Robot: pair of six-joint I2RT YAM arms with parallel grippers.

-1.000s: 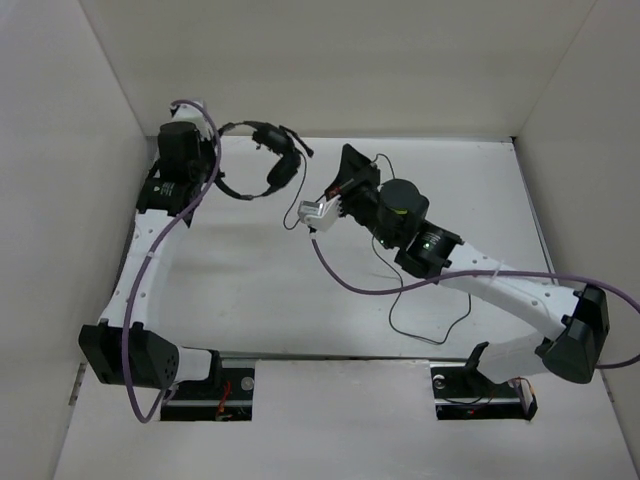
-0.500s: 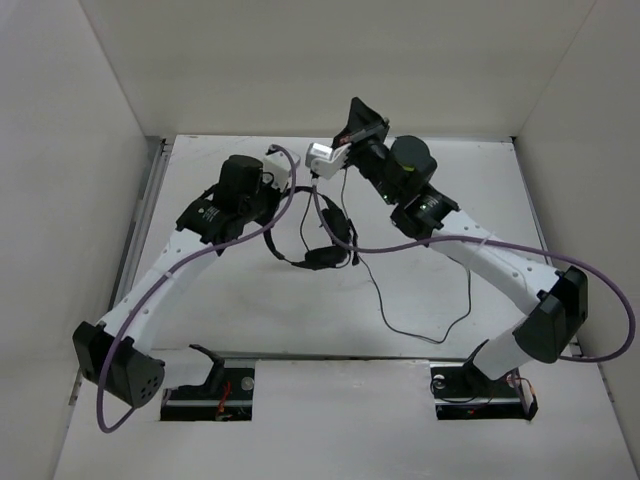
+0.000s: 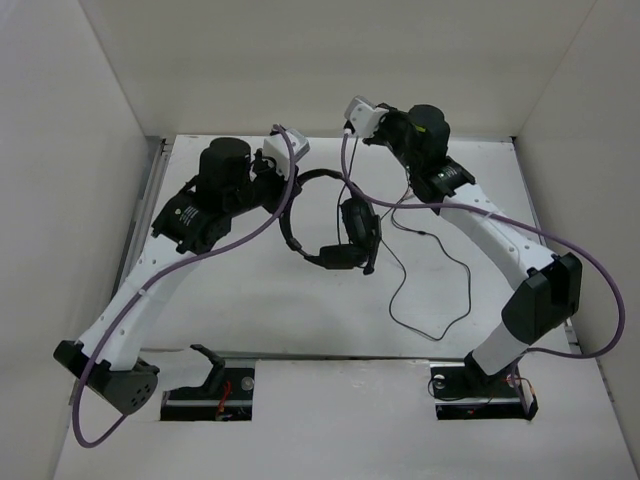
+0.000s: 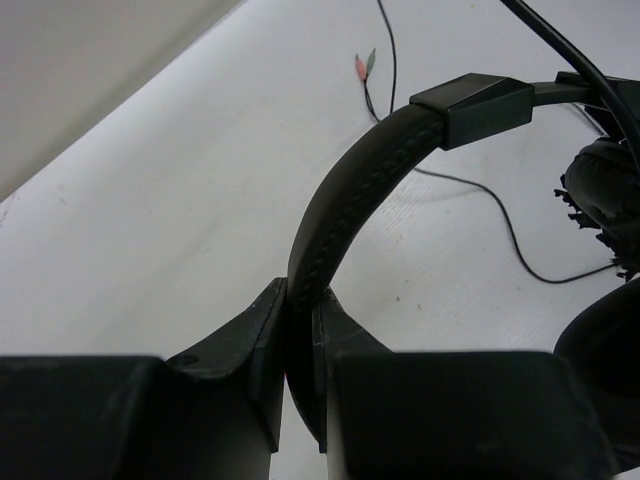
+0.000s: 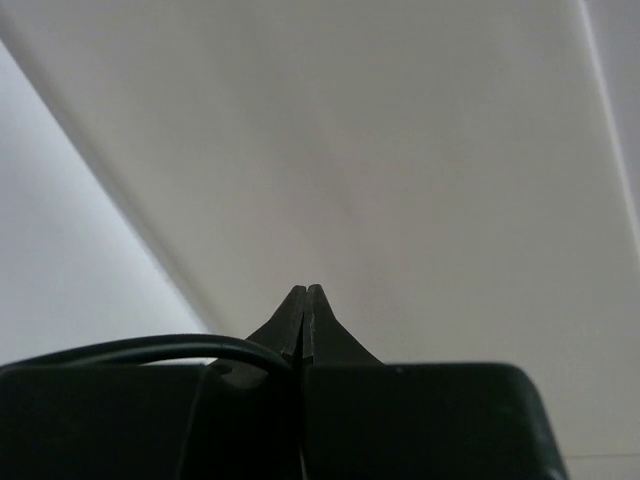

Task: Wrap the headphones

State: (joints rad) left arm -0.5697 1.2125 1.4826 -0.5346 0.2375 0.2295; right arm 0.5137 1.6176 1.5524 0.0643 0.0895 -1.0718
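At the near edge of the white table (image 3: 250,310) the two arm bases stand side by side. Just beyond the right base, a loose loop of the thin black cord (image 3: 467,300) lies on the table to the right of centre. In the left wrist view its pink and green plugs (image 4: 364,66) rest on the surface, apart from the headset.

The headphones (image 3: 343,238) are in the middle of the table area, hanging from the left gripper (image 4: 300,312). Its fingers pinch the stitched headband edge-on, and the two padded earcups hang to the right of and nearer than the grip.

Farther back and to the right, the right gripper (image 5: 305,298) is raised near the far wall, its fingers pressed together and pointing at the blank wall. A dark cord runs in from the left to the base of its fingers. Whether the cord is caught between them cannot be told. Thick purple cables (image 3: 130,330) trail along both arms
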